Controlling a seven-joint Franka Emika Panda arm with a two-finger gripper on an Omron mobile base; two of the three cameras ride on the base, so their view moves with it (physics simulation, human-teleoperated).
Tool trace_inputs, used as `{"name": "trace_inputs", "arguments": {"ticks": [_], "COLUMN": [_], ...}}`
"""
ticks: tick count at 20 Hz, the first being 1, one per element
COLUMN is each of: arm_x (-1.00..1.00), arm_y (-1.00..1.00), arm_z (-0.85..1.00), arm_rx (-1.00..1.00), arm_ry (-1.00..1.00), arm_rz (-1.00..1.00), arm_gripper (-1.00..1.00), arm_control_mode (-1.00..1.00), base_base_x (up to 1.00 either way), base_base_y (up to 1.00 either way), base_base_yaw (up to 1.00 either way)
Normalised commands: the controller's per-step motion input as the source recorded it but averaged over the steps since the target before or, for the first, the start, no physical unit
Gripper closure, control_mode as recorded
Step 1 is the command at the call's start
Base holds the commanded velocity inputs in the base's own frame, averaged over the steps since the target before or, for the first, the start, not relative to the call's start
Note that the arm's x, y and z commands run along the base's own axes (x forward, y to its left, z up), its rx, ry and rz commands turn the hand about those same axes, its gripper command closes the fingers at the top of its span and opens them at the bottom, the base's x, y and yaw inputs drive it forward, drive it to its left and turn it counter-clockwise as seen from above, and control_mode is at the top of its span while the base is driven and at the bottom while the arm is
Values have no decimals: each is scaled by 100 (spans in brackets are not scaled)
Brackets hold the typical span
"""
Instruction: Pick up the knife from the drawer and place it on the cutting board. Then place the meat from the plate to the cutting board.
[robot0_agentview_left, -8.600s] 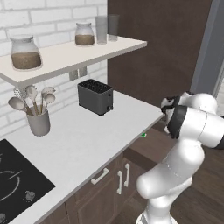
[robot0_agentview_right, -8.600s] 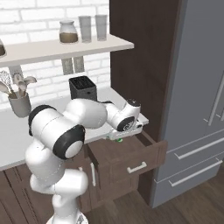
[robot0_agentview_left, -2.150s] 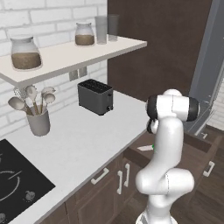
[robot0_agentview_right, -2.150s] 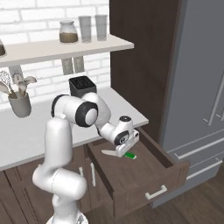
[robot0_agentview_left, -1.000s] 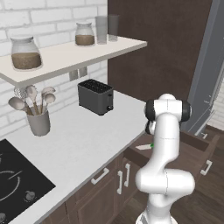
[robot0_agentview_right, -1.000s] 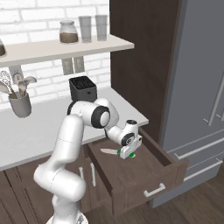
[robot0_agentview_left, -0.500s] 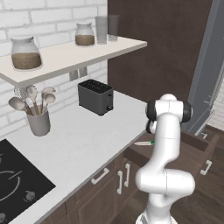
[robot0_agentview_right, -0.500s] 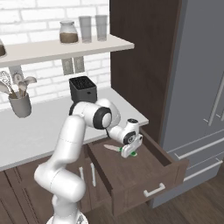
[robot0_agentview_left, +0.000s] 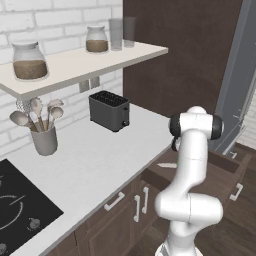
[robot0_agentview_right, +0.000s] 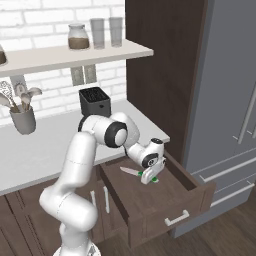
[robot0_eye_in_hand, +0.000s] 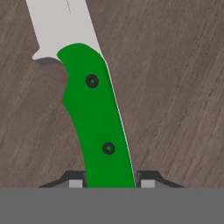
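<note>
Hand view: knife (robot0_eye_in_hand: 98, 118) lying flat on the wooden floor of the drawer (robot0_eye_in_hand: 175, 87), bright green handle with two dark rivets running up the middle, pale blade leaving the frame at the top left. End effector (robot0_eye_in_hand: 109, 183) closed onto the butt of the handle, one dark fingertip (robot0_eye_in_hand: 75, 180) pressed to each flank, jaws narrowed to the handle's width.

Right base view: drawer (robot0_agentview_right: 165, 200) pulled well out from under the desk (robot0_agentview_right: 45, 145), short silver bar handle on its front. End effector (robot0_agentview_right: 148, 176) reaching down inside, over the knife (robot0_agentview_right: 131, 171), silver blade pointing left, a sliver of green just beside the fingers. Whether the knife is lifted or resting on the drawer bottom: cannot tell from here. Black toaster (robot0_agentview_right: 95, 101) at the back of the desk near the wall, grey utensil holder (robot0_agentview_right: 22, 119) with spoons off to the left, shelf (robot0_agentview_right: 75, 52) above carrying a jar and two glasses. Grey fridge (robot0_agentview_right: 235, 100) to the right.

Left base view: white arm bent over the open drawer (robot0_agentview_left: 220, 170), hiding the hand; blade tip of the knife (robot0_agentview_left: 167, 165) showing just left of the arm. Toaster (robot0_agentview_left: 109, 110), utensil holder (robot0_agentview_left: 44, 139) and a black cooktop (robot0_agentview_left: 20, 210) on the desk (robot0_agentview_left: 95, 165).
</note>
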Motion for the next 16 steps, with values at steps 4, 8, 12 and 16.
{"name": "trace_inputs", "arguments": {"ticks": [4, 8, 12, 16], "arm_x": [-56, -48, -41, -16], "arm_y": [-29, -37, -27, 2], "arm_z": [42, 89, 81, 98], "arm_rx": [-5, -1, 0, 4], "arm_ry": [-8, -15, -2, 0], "arm_rz": [12, 7, 9, 12], "arm_gripper": [100, 100, 100, 100], "arm_control_mode": [-100, -100, -100, -100], "base_base_x": [0, 0, 0, 0], "base_base_y": [0, 0, 0, 0], "base_base_yaw": [0, 0, 0, 0]}}
